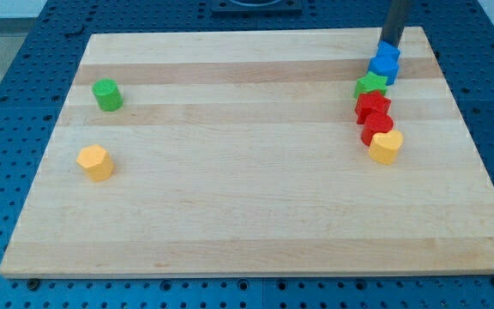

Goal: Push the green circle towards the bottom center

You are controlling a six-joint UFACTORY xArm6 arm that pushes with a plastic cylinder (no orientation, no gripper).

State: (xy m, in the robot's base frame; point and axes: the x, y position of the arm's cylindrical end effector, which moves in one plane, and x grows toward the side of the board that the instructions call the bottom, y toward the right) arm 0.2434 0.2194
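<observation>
Blue perforated base plate (pixel 24 77) surrounds a pale wooden desk (pixel 247 197), seen from the one camera.

Rod: dark, straight, enters from the view's top at the right. My tip (pixel 388 43) sits at the top-right part of the desk, touching or just above the top edge of the upper blue block (pixel 388 55); contact cannot be confirmed. No claw on this arm, only the rod, so there is nothing to report as apart or together.

Task block: green circle (pixel 107 94), upper left of the desk, standing alone. It is well apart from my tip, nearly the full width of the desk away. Bottom centre of the desk is well apart from it too.

Other blocks:
- yellow hexagon-like block (pixel 96 162), below the green circle, slightly toward the view's left, not touching it.
- Right-hand chain running down from my tip, each touching the next: a second blue block (pixel 382 70), green star-like block (pixel 370 85), red block (pixel 372 106), another red block (pixel 376 126), yellow heart-like block (pixel 386 146) at the chain's lower end.

Exact shapes of the blue and red blocks cannot be made out.
</observation>
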